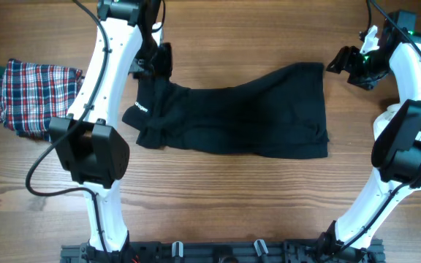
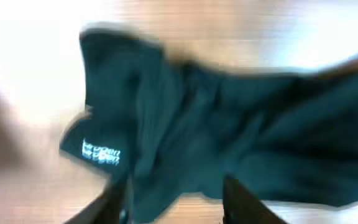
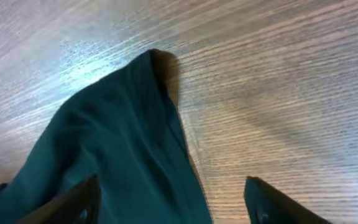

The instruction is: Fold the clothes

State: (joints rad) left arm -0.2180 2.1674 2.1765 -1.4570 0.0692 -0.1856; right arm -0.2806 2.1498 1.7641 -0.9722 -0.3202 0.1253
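The clothes here are a black shirt (image 1: 247,109) lying crumpled across the middle of the table, with white lettering (image 1: 139,109) at its left end, and a plaid garment (image 1: 35,98) at the far left. My left gripper (image 1: 158,62) hovers over the shirt's upper left corner. In the blurred left wrist view its jaws (image 2: 176,202) stand apart above the black shirt (image 2: 229,137), gripping nothing. My right gripper (image 1: 342,62) is at the shirt's upper right corner. It is open (image 3: 173,202), with the shirt's corner (image 3: 123,143) lying below its left finger (image 3: 73,202).
The wooden table (image 1: 218,190) shows bare in front of the shirt and behind it. Both arm bases stand at the front edge, left (image 1: 104,234) and right (image 1: 349,234).
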